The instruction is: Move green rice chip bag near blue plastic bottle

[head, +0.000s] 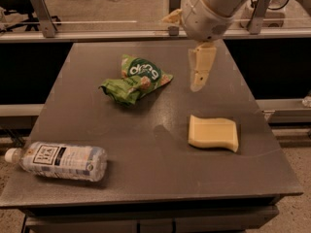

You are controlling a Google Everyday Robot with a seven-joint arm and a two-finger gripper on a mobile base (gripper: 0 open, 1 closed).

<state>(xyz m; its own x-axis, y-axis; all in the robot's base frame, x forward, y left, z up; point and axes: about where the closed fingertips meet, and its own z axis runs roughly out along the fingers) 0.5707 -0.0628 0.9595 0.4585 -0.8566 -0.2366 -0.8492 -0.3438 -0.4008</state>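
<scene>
You have dark grey table [146, 188] carrying three things. Bag [136, 79]: crumpled, far half, slightly left of centre. Bottle [58, 160]: on its side, near-left corner, cap at left edge, well apart from bag. Sponge [214, 133]: flat, right side. Gripper [198, 79]: hangs over table's far-right part, beside bag, touching nothing.

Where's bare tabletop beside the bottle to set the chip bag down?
Bare table runs from the blue plastic bottle across to the sponge, and from the bottle back to the green rice chip bag. Tightest: right of the bag, where the gripper hangs over the table behind the sponge.
</scene>
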